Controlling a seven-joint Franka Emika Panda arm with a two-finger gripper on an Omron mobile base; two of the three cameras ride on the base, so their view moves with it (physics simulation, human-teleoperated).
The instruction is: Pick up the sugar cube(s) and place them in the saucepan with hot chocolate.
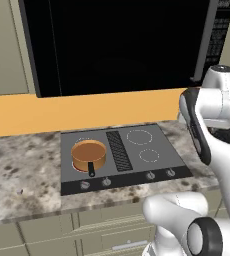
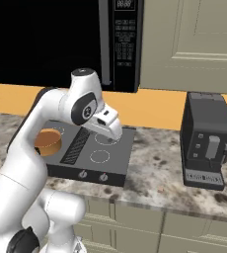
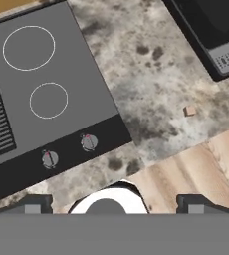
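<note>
The copper saucepan with hot chocolate (image 1: 89,155) sits on the stove's front left burner, its black handle pointing toward the knobs; in the right base view my arm partly covers the saucepan (image 2: 49,141). A tiny pale sugar cube (image 3: 189,110) lies on the speckled counter between the stove and the coffee machine. My gripper (image 2: 116,133) hovers above the stove's right burners, well away from the cube. In the hand view the gripper (image 3: 115,205) is open, its dark fingertips (image 3: 34,204) far apart with nothing between them. A pale speck (image 1: 20,190) left of the stove is too small to identify.
The grey stove (image 3: 42,89) has two bare right burners and knobs along its front. A dark coffee machine (image 2: 207,143) stands on the counter at the right. A black microwave (image 1: 117,45) hangs above the stove. The counter's front edge drops to wooden floor (image 3: 196,169).
</note>
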